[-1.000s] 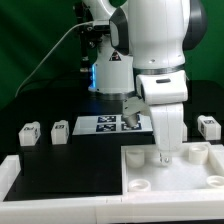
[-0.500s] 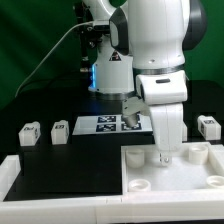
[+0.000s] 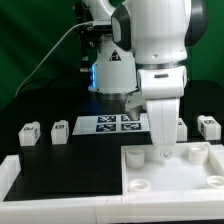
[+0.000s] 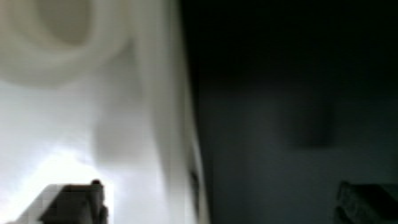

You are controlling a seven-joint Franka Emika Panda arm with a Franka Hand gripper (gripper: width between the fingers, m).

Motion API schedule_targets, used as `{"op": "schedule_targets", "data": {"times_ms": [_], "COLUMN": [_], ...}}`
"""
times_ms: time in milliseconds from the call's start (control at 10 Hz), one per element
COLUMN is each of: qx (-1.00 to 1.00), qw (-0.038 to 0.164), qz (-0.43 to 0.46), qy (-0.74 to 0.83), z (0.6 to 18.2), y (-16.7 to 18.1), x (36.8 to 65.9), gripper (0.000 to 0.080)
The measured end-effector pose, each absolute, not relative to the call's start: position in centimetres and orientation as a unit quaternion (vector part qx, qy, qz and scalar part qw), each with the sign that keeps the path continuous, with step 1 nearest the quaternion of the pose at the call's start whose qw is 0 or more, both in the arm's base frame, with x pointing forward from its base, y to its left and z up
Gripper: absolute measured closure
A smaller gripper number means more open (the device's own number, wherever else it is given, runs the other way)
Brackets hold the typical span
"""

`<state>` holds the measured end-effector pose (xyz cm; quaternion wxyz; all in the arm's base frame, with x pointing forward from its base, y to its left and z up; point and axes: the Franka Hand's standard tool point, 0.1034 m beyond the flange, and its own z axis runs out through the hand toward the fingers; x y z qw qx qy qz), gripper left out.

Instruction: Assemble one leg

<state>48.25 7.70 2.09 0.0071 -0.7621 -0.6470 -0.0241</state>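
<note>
Four small white tagged legs show in the exterior view: two at its left (image 3: 29, 133) (image 3: 60, 130) and two at its right (image 3: 208, 126). The large white slab (image 3: 178, 178) with round corner sockets lies at the front right. My gripper (image 3: 163, 152) hangs low over the slab's far edge, near a corner socket (image 3: 135, 155). In the wrist view my fingertips (image 4: 71, 205) stand wide apart with nothing between them. One is over the slab (image 4: 89, 120), the other over the dark table. A round socket (image 4: 63, 30) shows ahead.
The marker board (image 3: 103, 124) lies behind the slab, partly hidden by the arm. A white raised rim (image 3: 12, 170) runs along the front left. The arm's base and cables stand at the back.
The gripper has risen slightly over the slab's far edge. The legs and slab have not moved.
</note>
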Motion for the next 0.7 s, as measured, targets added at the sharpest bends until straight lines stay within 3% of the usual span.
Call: {"op": "schedule_targets", "data": {"times_ms": [300, 700], "qx": [-0.885, -0.958], "qw": [0.011, 0.028], "qz": [-0.036, -0.036], "qy": [-0.464, -0.284], "z": [4.1, 3.8], "y": [12.7, 14.5], "x": [47.7, 47.3], "gripper": [0.0151, 0.0151]}}
